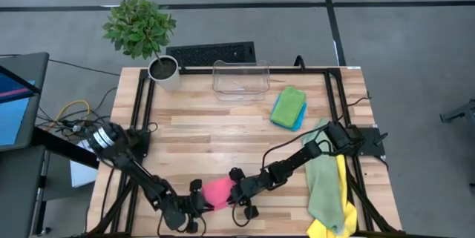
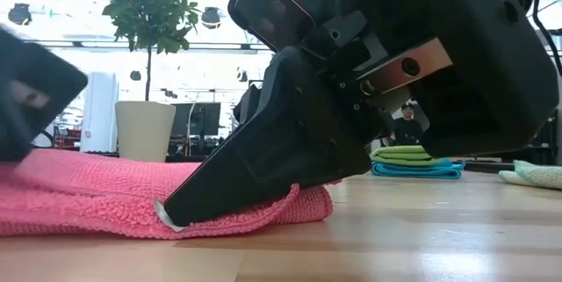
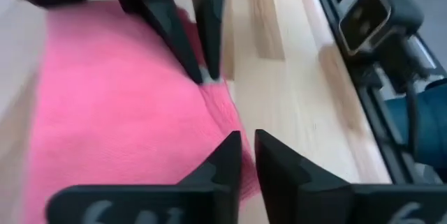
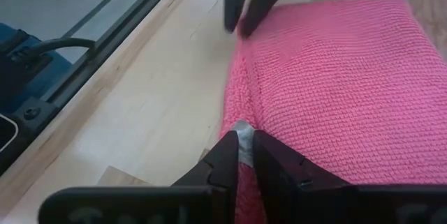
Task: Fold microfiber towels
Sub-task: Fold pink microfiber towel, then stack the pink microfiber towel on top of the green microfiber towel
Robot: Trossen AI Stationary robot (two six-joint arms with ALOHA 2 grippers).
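While both arms meet at 6 o'clock, left gripper (image 3: 246, 155) nearly closed beside pink towel (image 1: 218, 191), right gripper (image 4: 244, 155) pinching its edge.

Grey floor (image 1: 401, 53) — potted plant (image 1: 141, 27), keyboard (image 1: 211, 53).

A wooden table (image 1: 223, 130) with a light plank top carries a black metal frame (image 1: 142, 97) along its side and far edges. A clear plastic bin (image 1: 240, 79) stands on the table near the far edge, about midway across. A white pot (image 1: 165, 73) holding a leafy green plant (image 1: 139, 26) sits at the far left corner. A black keyboard (image 1: 211, 53) lies on the floor just behind the table. Yellow and white cables (image 1: 68, 116) trail beside the table's left side. A blue screen (image 1: 13, 101) shows at the picture's left edge. The floor (image 1: 401, 38) is grey, crossed by dark lines.
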